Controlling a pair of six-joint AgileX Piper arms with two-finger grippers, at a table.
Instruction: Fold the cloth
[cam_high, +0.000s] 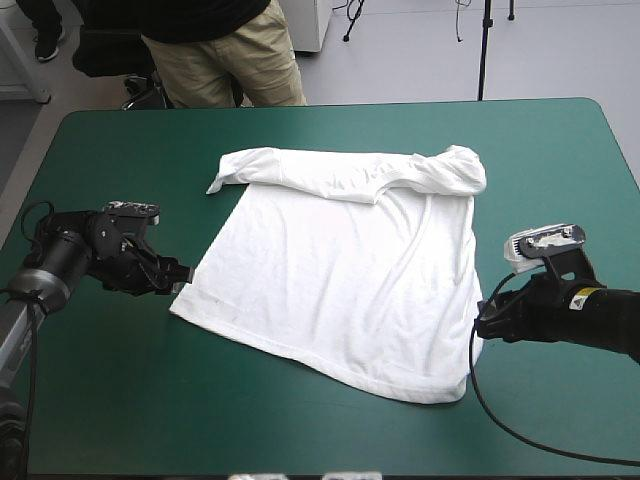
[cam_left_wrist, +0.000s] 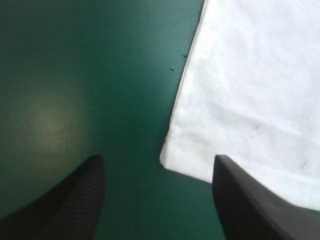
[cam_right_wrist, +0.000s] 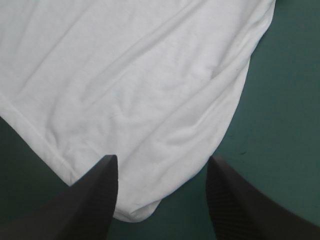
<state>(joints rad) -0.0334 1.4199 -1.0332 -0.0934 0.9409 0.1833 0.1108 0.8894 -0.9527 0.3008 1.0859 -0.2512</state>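
From above, the T-shirt lies spread flat at the middle of the teal-green cover, with its far end turned over into a rumpled band. The left gripper sits low just beside the left hem corner. The right gripper sits just beside the right side edge, a little short of the near right corner. The left one does not seem to touch the cloth. I judge the step to be the reach for the hem, ahead of a fold toward the far band. To do it well, both grippers should take the hem at matching spots near its two corners, so the lifted edge comes up level and not skewed.

In the left wrist view, the left gripper is released, its fingers standing apart with nothing in them. The hem corner of the T-shirt lies flat on the cover, ahead of the gap and between the fingers. It is nearer one of them, and the cloth runs off past that finger. A move down toward the cover should bring the corner well into the gap. The pinch should land a little in from the tip, so the corner does not slip out.

In the right wrist view, the right gripper is released too. A rounded corner of the T-shirt is seen through the gap between its fingers, and the cloth spreads ahead in soft ridges. Whether the fingers touch it I cannot tell. Closing on the cloth should catch the edge cleanly, provided no ridge bunches up.
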